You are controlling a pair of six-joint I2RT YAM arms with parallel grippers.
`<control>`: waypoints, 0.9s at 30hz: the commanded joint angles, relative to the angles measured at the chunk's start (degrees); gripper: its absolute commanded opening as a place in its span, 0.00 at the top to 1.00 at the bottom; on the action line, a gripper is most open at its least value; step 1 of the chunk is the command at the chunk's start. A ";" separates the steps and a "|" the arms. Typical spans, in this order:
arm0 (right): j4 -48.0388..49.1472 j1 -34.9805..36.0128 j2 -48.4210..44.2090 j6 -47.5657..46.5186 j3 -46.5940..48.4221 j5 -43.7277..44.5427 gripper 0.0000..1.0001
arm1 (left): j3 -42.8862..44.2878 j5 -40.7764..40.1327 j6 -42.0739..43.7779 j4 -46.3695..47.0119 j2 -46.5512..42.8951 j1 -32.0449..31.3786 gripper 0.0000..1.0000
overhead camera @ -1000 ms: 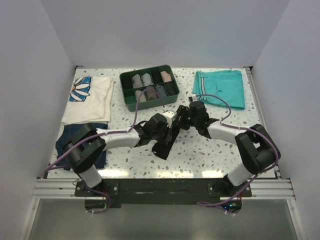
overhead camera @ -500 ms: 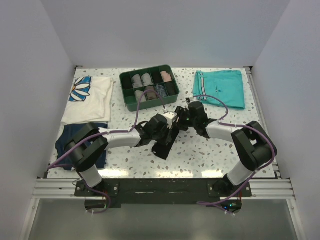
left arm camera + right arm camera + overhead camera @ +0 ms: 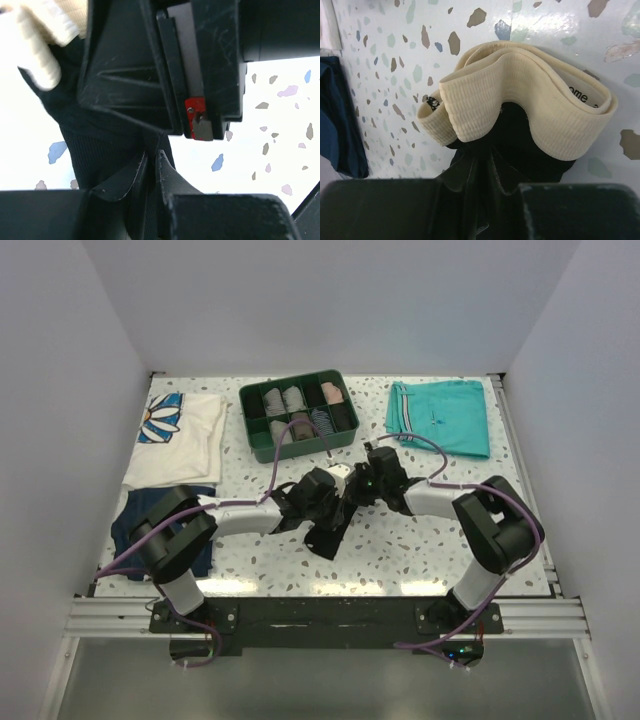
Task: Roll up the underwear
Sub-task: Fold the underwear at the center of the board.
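Observation:
The underwear [image 3: 328, 530] is black fabric with a beige ribbed waistband [image 3: 520, 95]. It hangs bunched between both grippers above the middle of the table. My left gripper [image 3: 335, 495] is shut on its black fabric [image 3: 110, 145], with the jaws pinched close together. My right gripper [image 3: 362, 483] is shut on the black fabric just below the waistband, which is folded into loose loops. The two grippers almost touch. In the left wrist view the right gripper's black body [image 3: 165, 65] fills the upper frame.
A green divided tray [image 3: 297, 415] with small rolled garments stands behind the grippers. Teal shorts [image 3: 440, 416] lie at the back right. A white daisy T-shirt [image 3: 175, 438] lies at the left, a navy folded garment [image 3: 135, 518] in front of it.
My right gripper has moved down, closer to the left gripper. The underwear has bunched up more between them. The left arm has barely moved.

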 commanded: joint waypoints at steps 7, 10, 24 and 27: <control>-0.85 0.15 -6.09 3.01 -2.47 9.23 1.00 | 0.92 -0.80 0.81 2.91 -0.35 -0.04 0.85; 0.64 0.07 -6.00 6.70 -4.49 10.20 1.00 | 0.57 -1.51 0.46 2.91 -0.53 -0.04 0.84; 11.19 0.07 -9.32 13.75 -15.13 12.66 0.47 | 0.13 -2.04 0.02 3.70 0.44 -0.04 0.80; 5.59 -0.20 -14.59 11.21 -13.91 14.50 0.39 | 0.04 -1.78 0.20 3.79 0.62 -0.13 0.80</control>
